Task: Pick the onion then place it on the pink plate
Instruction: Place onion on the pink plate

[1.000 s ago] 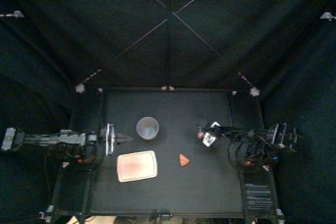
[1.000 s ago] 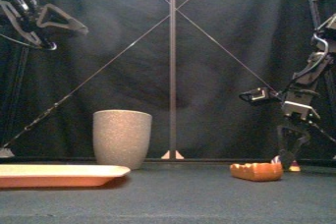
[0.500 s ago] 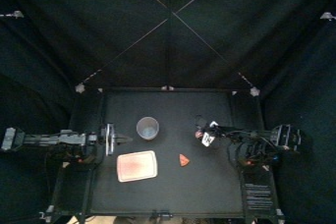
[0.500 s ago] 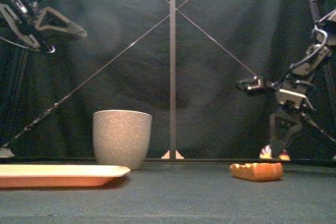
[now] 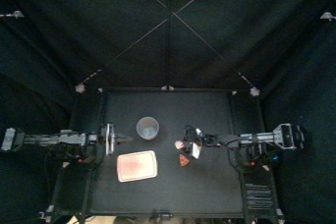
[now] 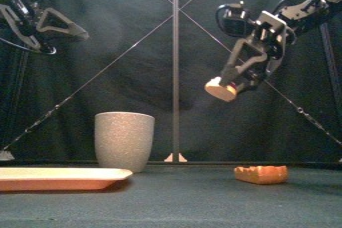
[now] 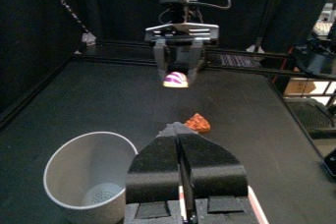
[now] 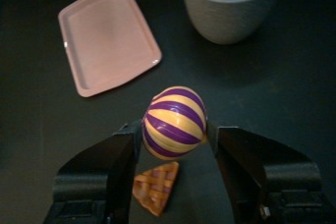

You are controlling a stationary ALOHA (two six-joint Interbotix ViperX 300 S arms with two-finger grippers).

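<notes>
Item: onion [image 8: 175, 120], purple-and-cream striped, egg-shaped. Location: clamped between the jaws of the right end effector [image 8: 176, 136] and held high above the counter [image 5: 197, 105]. An orange toy [image 6: 261, 173] lies beneath it, a little to one side. The height is judged to give clearance over that toy and the tray's rim on the way across. Destination: pink tray [image 8: 105, 46], flat on the counter to the left of the onion, bare, near but not under the load. Bystander: grey cup [image 6: 124, 140], upright behind the tray and apart from it; a sideways carry should pass in front of it. Left end effector [image 7: 183, 138]: jaws together, holding nothing, parked raised at the left, clear of the route. Status: pick judged done; carry and release outstanding.
</notes>
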